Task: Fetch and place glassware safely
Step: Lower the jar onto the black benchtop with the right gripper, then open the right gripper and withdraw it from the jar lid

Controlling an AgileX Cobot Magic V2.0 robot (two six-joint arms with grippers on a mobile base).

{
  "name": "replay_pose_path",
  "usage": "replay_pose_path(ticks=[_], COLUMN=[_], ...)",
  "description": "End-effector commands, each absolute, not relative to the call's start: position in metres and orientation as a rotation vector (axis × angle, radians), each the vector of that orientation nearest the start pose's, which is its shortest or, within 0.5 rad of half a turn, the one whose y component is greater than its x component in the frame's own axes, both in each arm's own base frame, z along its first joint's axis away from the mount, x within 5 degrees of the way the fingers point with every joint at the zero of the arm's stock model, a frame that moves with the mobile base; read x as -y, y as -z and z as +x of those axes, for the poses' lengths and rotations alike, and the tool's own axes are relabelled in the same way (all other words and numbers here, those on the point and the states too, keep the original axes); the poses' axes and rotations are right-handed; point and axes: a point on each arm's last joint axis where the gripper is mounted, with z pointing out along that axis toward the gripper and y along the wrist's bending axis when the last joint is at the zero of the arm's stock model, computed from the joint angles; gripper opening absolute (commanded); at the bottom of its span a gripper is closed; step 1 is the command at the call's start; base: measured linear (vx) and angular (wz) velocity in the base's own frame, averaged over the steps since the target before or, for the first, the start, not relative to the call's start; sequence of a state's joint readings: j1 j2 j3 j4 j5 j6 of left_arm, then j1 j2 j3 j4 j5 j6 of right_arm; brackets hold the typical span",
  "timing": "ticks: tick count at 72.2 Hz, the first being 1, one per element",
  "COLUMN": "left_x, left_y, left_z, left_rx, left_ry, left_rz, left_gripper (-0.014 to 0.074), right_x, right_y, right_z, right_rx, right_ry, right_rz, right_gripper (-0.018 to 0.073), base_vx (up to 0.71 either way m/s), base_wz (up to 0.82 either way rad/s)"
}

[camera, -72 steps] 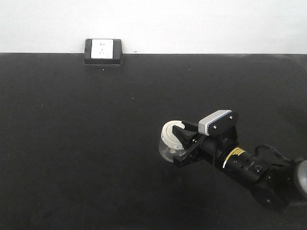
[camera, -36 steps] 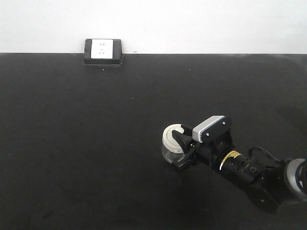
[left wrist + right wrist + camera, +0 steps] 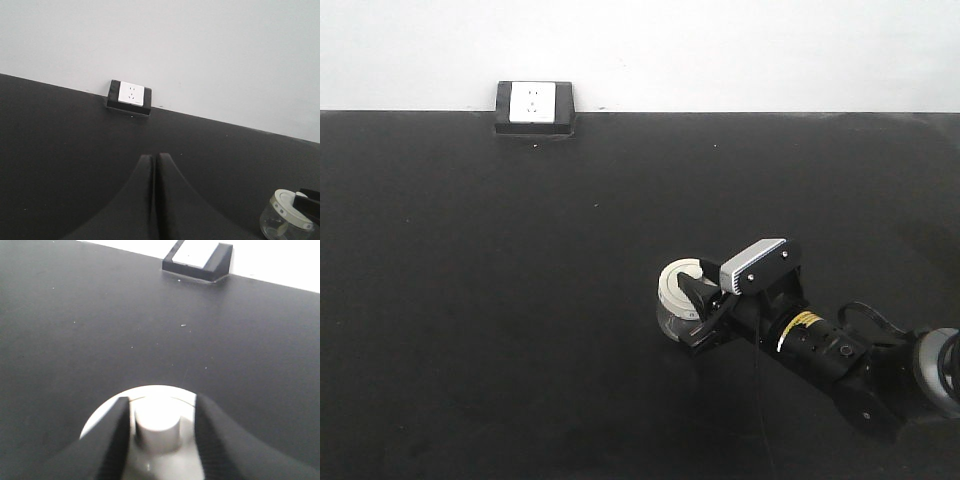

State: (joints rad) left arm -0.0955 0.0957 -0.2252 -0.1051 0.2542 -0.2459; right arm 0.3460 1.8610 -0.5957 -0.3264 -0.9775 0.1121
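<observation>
Front view: your right hand (image 3: 697, 305) has opened its fingers at the jar (image 3: 674, 300).
Grip: fingers straddle the lid knob (image 3: 156, 426) (jar low, near the tabletop (image 3: 500, 300)).
Left hand (image 3: 154, 165): closed, empty.

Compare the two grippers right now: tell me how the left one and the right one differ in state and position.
The left gripper is shut on nothing, fingers pressed together above the bare black tabletop; the right gripper has its fingers open around the raised knob of the small clear glass jar's off-white lid. The left gripper is absent from the front view, while the right one reaches in from the right. Both have dark fingers and point toward the black-framed white wall socket.
</observation>
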Motion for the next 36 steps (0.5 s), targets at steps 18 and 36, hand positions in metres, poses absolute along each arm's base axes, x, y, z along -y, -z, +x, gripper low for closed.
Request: replay_pose_path(ticks=[18,36], left_x=[0.007,0.007], left_y=[-0.275,-0.275], left_z=[0.053,0.053], left_rx=[-1.515,-1.515], left_ry=[0.386,0.386], left_rz=[-0.190,-0.190], left_gripper=[-0.0007,-0.0007], right_x=[-0.125,-0.103], right_y=[-0.214,-0.273], right_z=[0.282,0.247], right_rx=[-1.584,-1.647], right_ry=[-0.482,-0.355], right_rz=[-0.451,-0.431], right_gripper=[0.0499,0.0499], base_vx=[0.00,0.00], base_wz=[0.00,0.00])
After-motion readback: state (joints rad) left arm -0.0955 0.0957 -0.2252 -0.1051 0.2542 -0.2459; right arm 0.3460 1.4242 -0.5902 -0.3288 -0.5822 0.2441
